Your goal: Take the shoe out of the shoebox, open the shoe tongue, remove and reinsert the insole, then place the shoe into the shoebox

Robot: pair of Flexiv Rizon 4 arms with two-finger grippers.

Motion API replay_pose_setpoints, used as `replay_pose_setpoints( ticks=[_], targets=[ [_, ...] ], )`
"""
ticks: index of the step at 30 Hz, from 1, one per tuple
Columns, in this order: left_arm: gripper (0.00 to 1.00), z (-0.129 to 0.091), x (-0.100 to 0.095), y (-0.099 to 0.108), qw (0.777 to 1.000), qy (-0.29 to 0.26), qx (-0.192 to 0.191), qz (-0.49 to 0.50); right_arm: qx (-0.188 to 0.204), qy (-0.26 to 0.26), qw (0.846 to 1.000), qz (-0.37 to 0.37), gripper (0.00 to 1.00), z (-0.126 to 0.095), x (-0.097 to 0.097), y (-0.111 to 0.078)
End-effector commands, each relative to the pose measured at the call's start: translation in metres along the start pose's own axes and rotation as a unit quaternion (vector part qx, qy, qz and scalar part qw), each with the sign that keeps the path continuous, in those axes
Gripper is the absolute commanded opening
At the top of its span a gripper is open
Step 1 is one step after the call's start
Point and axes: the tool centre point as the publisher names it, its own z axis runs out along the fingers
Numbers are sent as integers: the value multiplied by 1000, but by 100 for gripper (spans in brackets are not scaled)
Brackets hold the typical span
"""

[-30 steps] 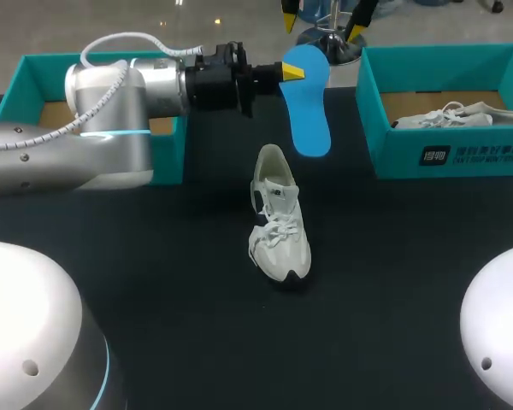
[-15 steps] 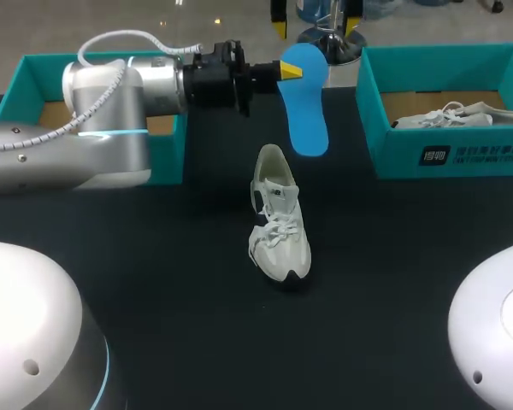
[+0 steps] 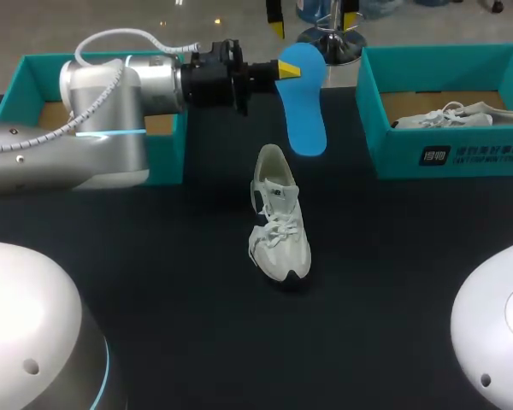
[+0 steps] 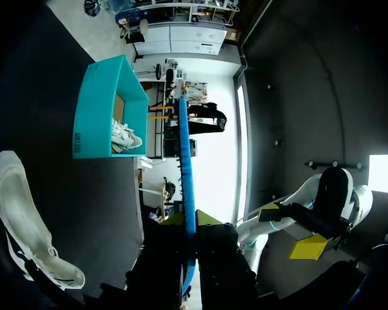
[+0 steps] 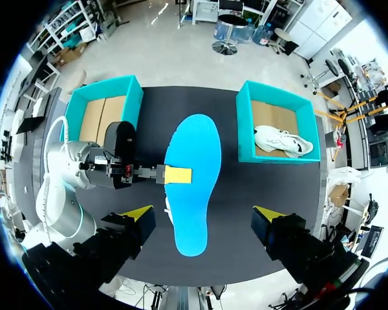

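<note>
My left gripper point(image 3: 288, 70) is shut on one side of the front part of a blue insole point(image 3: 303, 107) and holds it in the air behind the white shoe point(image 3: 278, 220). That shoe stands upright on the black table, toe toward me. In the left wrist view the insole point(image 4: 187, 174) runs edge-on out from between the left gripper point(image 4: 193, 223) fingers, with the shoe point(image 4: 19, 213) off to one side. My right gripper point(image 5: 200, 216) hangs high above, open, looking down on the insole point(image 5: 194, 181). Its yellow tips point(image 3: 274, 10) show at the far edge of the head view.
A teal shoebox point(image 3: 445, 158) at the right holds a second white shoe point(image 3: 457, 114). Another teal shoebox point(image 3: 43, 60) stands at the left, partly hidden by my left arm. Bare black table lies around and in front of the shoe.
The left gripper with the insole has drifted slightly left and away. The right gripper's tips have shifted left and farther off at the far edge of the head view.
</note>
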Motion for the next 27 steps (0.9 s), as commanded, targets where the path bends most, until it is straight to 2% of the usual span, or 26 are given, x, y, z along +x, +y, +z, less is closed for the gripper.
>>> replay_pose_setpoints(
  ticks=[1, 5, 6, 7, 11, 17, 19, 27],
  targets=[
    [0, 0, -1, 1, 1000, 0, 4, 0, -1, 1, 1000, 0, 100, 0, -1, 0],
    [0, 0, -2, 2, 1000, -1, 4, 0, -1, 1, 1000, 0, 100, 0, -1, 0],
    [0, -1, -2, 3, 1000, -1, 4, 0, -12, 59, 998, 17, 100, 3, -3, -1],
    [0, -1, -2, 3, 1000, -1, 4, 0, -13, 95, 995, 28, 100, 4, -6, -2],
    [0, -2, -2, 3, 1000, -1, 6, 0, -43, 139, 989, 28, 100, 7, -17, -4],
    [0, -4, -2, 4, 1000, 0, 10, 1, -65, 187, 979, 38, 100, 3, -24, -4],
    [0, -5, -2, 5, 1000, 0, 11, 1, -82, 223, 970, 43, 100, -1, -29, -2],
    [0, -8, -2, 5, 1000, 0, 13, 1, -88, 304, 948, 14, 100, -8, -50, 1]
  ],
)
